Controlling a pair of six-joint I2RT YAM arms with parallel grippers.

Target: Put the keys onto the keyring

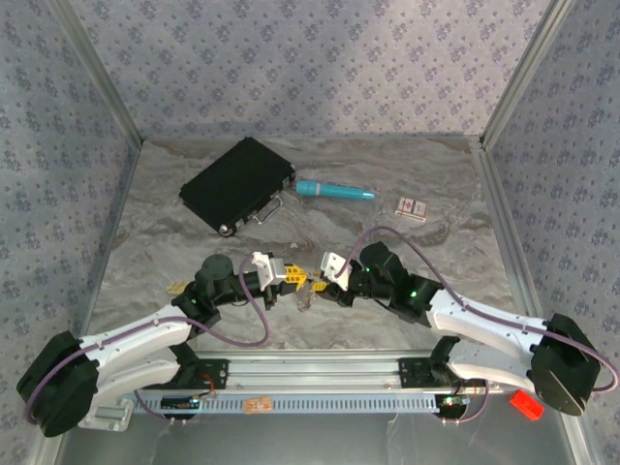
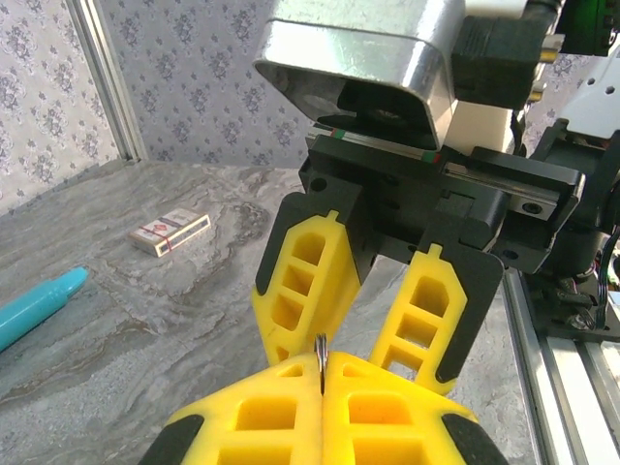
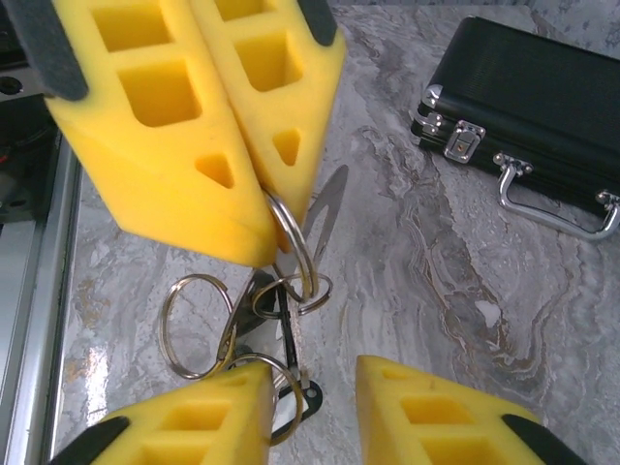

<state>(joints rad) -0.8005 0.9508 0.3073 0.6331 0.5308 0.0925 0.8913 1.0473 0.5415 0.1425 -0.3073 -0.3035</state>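
While the left tool [image 2: 323,386] is clamping shut on the keyring [image 3: 308,263], pinching its thin silvery wire between yellow fingertips, the right tool [image 3: 315,376] is facing it with jaws parted, gripping nothing. More loops and the keys [image 3: 283,334] are hanging below the keyring over the marbled desk [image 3: 436,291]; contact with the desk cannot be told.
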